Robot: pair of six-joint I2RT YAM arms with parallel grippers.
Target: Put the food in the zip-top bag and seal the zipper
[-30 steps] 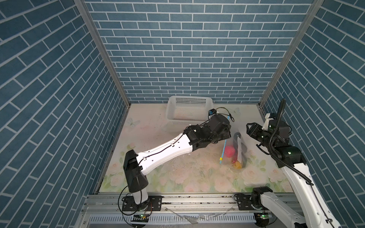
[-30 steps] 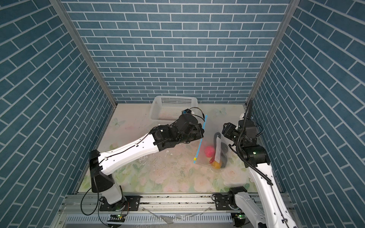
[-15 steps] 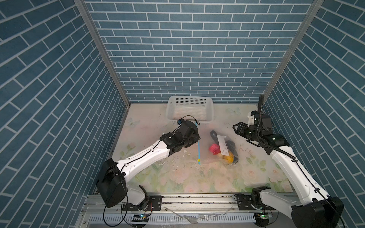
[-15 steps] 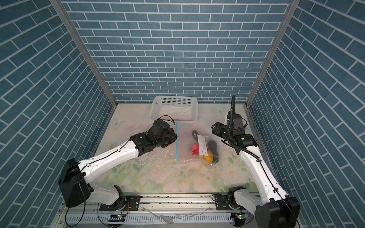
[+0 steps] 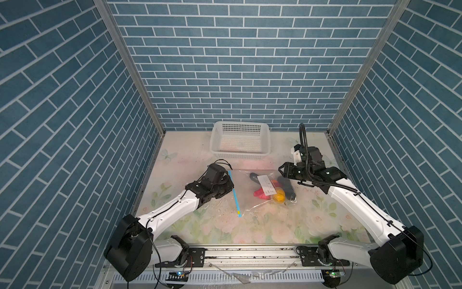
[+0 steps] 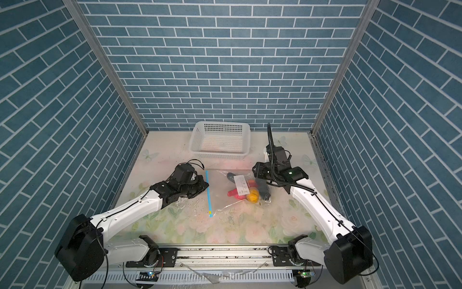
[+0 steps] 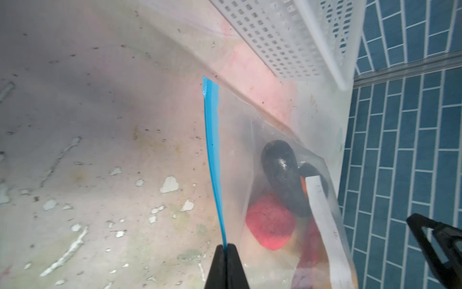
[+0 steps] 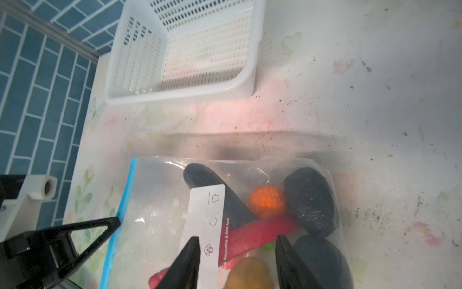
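Zipper (image 5: 236, 200), laid 12-to-6 o'clock, is pinched from 9 o'clock by the closed left gripper (image 7: 226, 246); the half-open right gripper (image 8: 237, 239) is seen empty.

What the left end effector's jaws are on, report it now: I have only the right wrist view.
Observer: In the left wrist view the left end effector is shut on the zipper, with the blue strip pinched between its jaws.
Operator: Describe the zipper's near end.
Observer: In both top views a small yellow tab sits at that end, outside your frame.
Operator: Tell me where along the strip the grip sits.
Observer: In both top views it sits nearer the far end than the tab.
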